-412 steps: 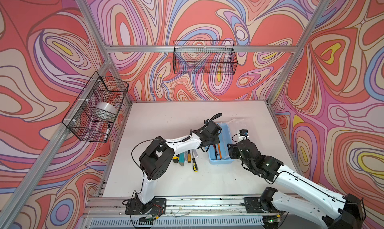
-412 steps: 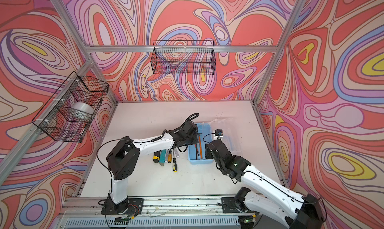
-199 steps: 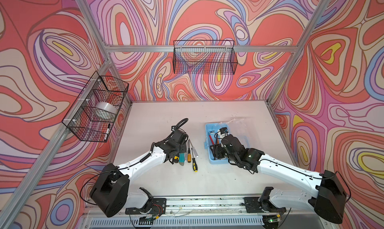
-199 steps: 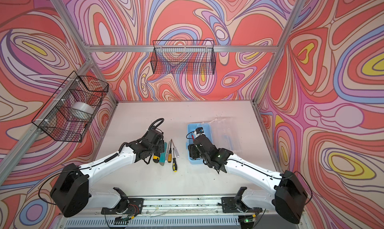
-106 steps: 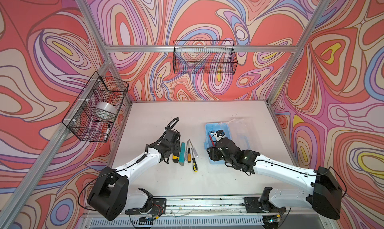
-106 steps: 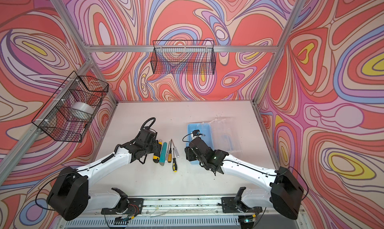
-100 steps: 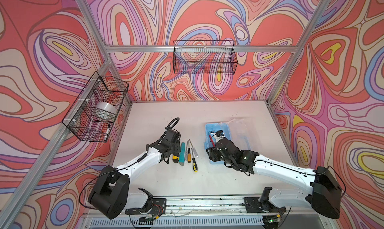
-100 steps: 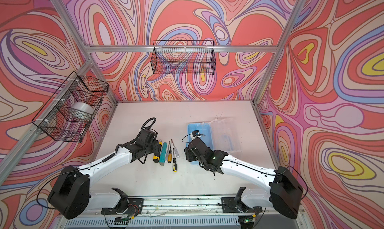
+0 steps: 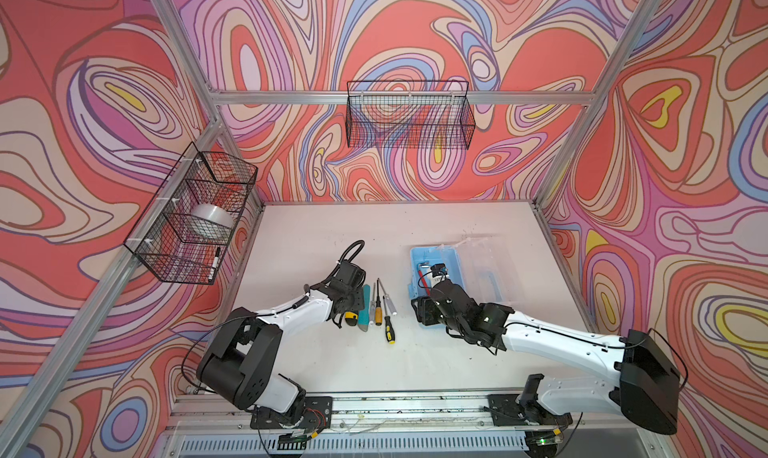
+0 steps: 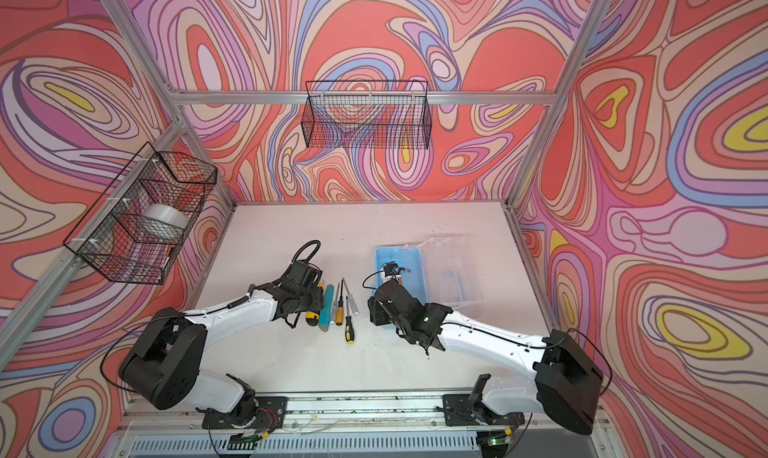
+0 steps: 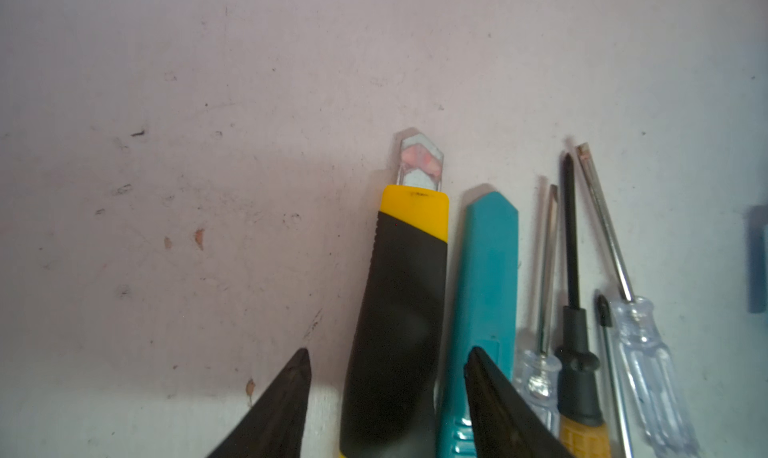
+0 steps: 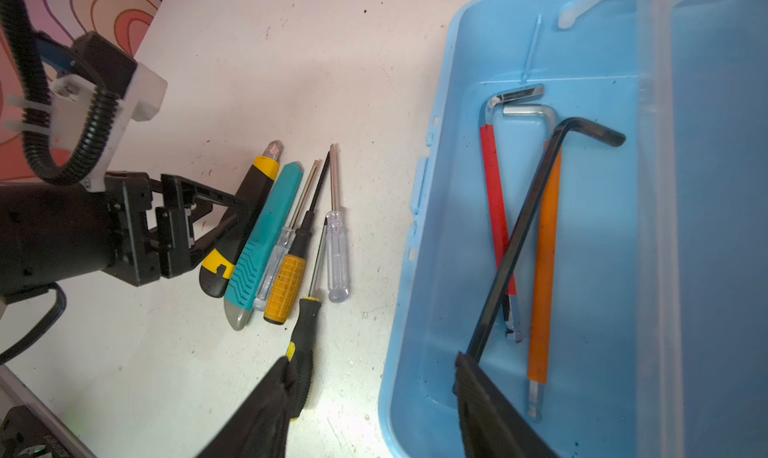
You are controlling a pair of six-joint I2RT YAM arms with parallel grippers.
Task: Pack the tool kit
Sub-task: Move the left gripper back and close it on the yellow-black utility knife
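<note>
Light-blue box (image 12: 602, 269) is set open on the counter (image 9: 332, 235), right of centre, with hex keys (image 12: 544, 248) laid inside. Knives and screwdrivers (image 12: 286, 281) are lined up alongside, presumably for single picks. Left tool (image 11: 389, 352) is held apart, straddling the yellow-black knife (image 11: 399, 289), not clamped. Right tool (image 12: 374, 360) is spread, empty, over the box's near wall.

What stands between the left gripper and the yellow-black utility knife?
Nothing visible lies between them: the fingers of the left gripper straddle the yellow-black utility knife. But the teal knife lies close beside it, under one finger.
</note>
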